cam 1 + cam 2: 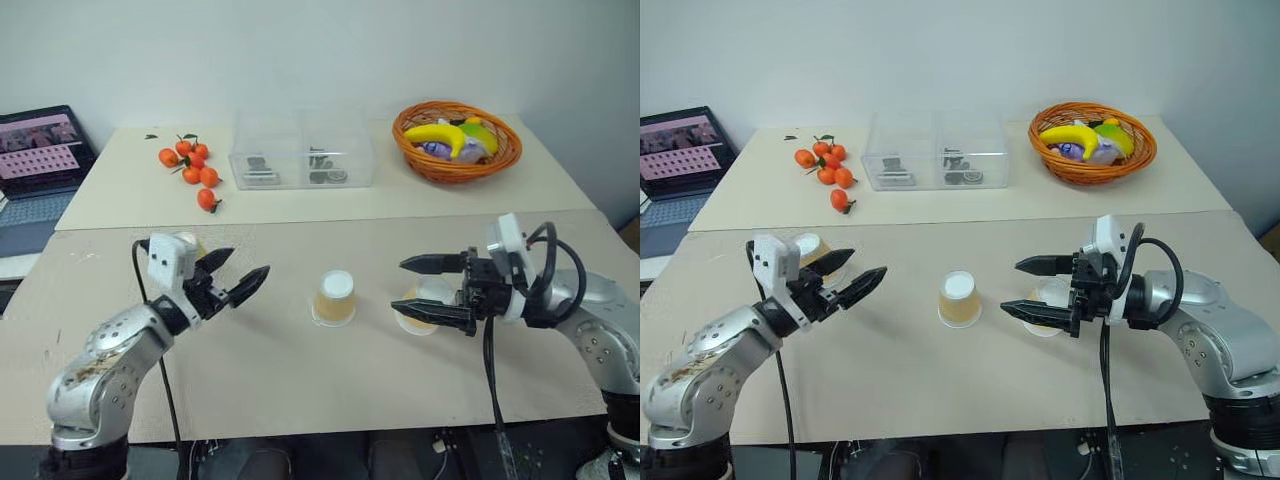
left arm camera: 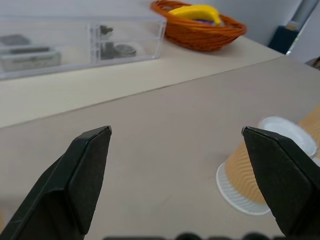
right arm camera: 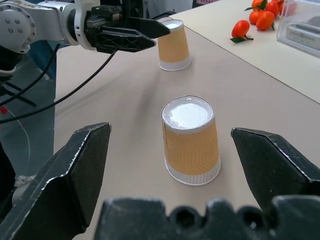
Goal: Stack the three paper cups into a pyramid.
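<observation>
On the tan table [image 1: 280,380], three upturned paper cups [image 1: 334,297] stood apart, unstacked, the middle one between wide-spread, empty left gripper [image 1: 243,277] and right gripper [image 1: 419,290].

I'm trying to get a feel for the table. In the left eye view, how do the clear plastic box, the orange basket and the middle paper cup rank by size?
1. Clear plastic box, largest.
2. Orange basket, a little narrower.
3. Middle paper cup, clearly smallest, even though it sits nearer the camera.

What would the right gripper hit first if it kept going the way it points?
Probably the middle paper cup, standing upside down on the table straight ahead of the open right gripper. Farther along stands another cup beside the left gripper.
</observation>
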You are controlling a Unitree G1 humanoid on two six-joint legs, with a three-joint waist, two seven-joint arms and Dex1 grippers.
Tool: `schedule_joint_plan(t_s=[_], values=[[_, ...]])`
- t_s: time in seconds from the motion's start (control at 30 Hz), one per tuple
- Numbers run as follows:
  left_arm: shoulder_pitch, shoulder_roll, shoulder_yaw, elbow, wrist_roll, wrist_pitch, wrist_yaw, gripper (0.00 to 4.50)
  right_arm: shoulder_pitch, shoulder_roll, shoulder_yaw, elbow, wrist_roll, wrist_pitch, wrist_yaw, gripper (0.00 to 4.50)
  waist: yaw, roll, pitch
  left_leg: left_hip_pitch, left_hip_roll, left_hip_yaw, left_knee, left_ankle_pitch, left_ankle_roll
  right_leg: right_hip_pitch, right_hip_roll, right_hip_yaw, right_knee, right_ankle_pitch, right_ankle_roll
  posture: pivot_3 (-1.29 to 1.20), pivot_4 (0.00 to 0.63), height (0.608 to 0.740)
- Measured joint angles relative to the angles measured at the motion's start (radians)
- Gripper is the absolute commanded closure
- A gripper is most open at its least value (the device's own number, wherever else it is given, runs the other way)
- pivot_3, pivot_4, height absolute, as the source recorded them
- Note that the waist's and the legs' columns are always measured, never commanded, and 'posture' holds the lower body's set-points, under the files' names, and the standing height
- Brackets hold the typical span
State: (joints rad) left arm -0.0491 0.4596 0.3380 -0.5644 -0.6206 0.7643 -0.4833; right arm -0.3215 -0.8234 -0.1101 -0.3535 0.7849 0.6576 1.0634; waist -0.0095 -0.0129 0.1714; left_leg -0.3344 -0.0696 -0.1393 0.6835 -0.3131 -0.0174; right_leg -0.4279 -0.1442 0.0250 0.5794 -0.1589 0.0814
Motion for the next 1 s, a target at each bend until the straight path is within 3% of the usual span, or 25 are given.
schedule_joint_plan(t_s=[0.3, 0.4, 0.53, 0.73, 1.0], values=[[0.066, -0.172, 0.083, -0.004, 0.079, -0.073, 0.278, 0.02, -0.019, 0.022, 0.019, 0.021, -0.022, -0.008, 0.016, 0.00, 0.012, -0.001, 0.000, 0.000, 0.000, 0.000, 0.000, 0.000, 0.000, 0.000, 0.000, 0.000, 0.000, 0.000, -0.001, 0.00, 0.150, 0.738], [0.066, -0.187, 0.096, 0.027, 0.104, -0.100, 0.322, 0.02, -0.022, 0.026, 0.019, 0.024, -0.025, -0.009, 0.017, 0.00, 0.013, -0.001, 0.000, 0.000, 0.000, 0.000, 0.000, 0.000, 0.000, 0.000, 0.000, 0.000, 0.000, 0.000, -0.001, 0.00, 0.150, 0.738], [0.047, -0.182, 0.129, 0.117, 0.135, -0.149, 0.357, 0.02, -0.022, 0.028, 0.019, 0.027, -0.026, -0.009, 0.018, 0.00, 0.015, -0.001, 0.000, 0.000, 0.000, 0.001, 0.000, 0.000, 0.000, 0.000, 0.000, 0.000, 0.000, 0.000, -0.001, 0.00, 0.150, 0.738], [-0.055, -0.079, 0.146, 0.265, 0.156, -0.206, 0.316, 0.02, -0.023, 0.030, 0.019, 0.028, -0.027, -0.009, 0.019, 0.00, 0.018, -0.001, -0.001, 0.000, 0.000, 0.001, 0.000, 0.000, 0.000, 0.000, 0.000, 0.000, -0.001, 0.000, -0.001, 0.00, 0.150, 0.738], [-0.091, -0.044, 0.096, 0.320, 0.148, -0.235, 0.232, 0.02, -0.020, 0.030, 0.016, 0.025, -0.026, -0.009, 0.016, 0.00, 0.015, -0.001, -0.001, 0.000, 0.000, 0.001, 0.000, 0.000, 0.000, 0.000, 0.000, 0.000, -0.001, 0.000, 0.000, 0.00, 0.150, 0.738]])
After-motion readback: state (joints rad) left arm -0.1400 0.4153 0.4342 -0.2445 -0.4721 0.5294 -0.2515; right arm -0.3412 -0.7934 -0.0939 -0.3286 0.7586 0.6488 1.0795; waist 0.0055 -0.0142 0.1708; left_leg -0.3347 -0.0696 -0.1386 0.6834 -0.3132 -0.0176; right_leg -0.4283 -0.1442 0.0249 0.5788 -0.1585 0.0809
